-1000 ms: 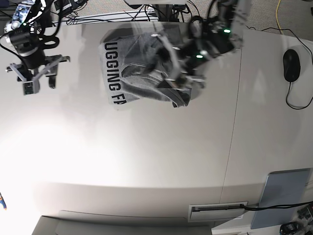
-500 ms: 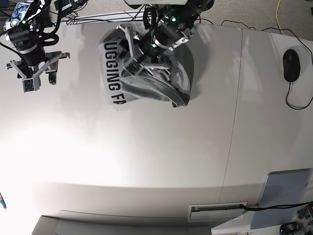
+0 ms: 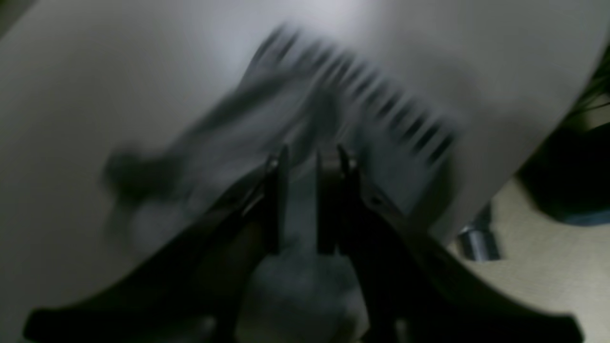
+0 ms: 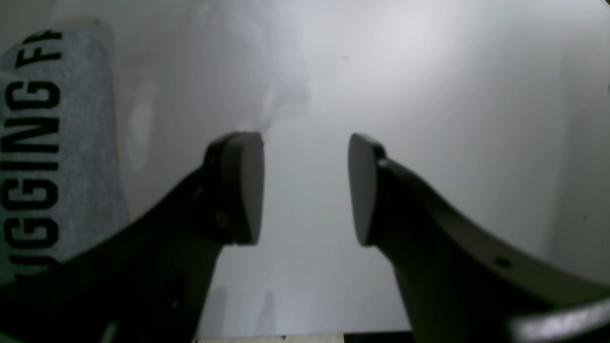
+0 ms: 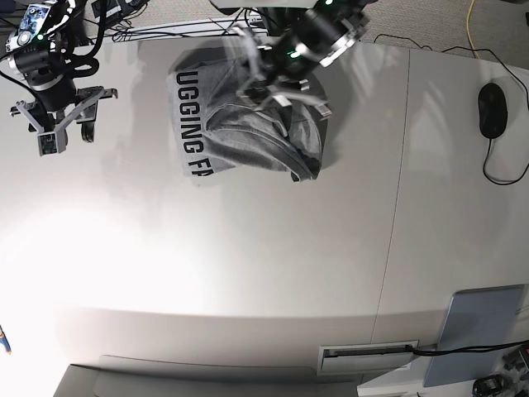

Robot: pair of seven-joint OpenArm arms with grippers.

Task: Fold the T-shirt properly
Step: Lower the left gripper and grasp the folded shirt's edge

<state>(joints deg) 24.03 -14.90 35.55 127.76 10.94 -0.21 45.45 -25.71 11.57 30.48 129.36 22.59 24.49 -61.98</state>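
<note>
While the heather-grey cotton T-shirt (image 5: 240,132) lies bunched, folding looks barely begun. Left gripper (image 3: 305,162) jaws nearly closed, hold unclear; right gripper (image 4: 305,188) half open, empty

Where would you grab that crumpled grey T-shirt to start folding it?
Probably the T-shirt edge bearing the black lettering: it lies flat and exposed, facing the idle, open right gripper, so come from that side. The rest is bunched under the left gripper.
</note>
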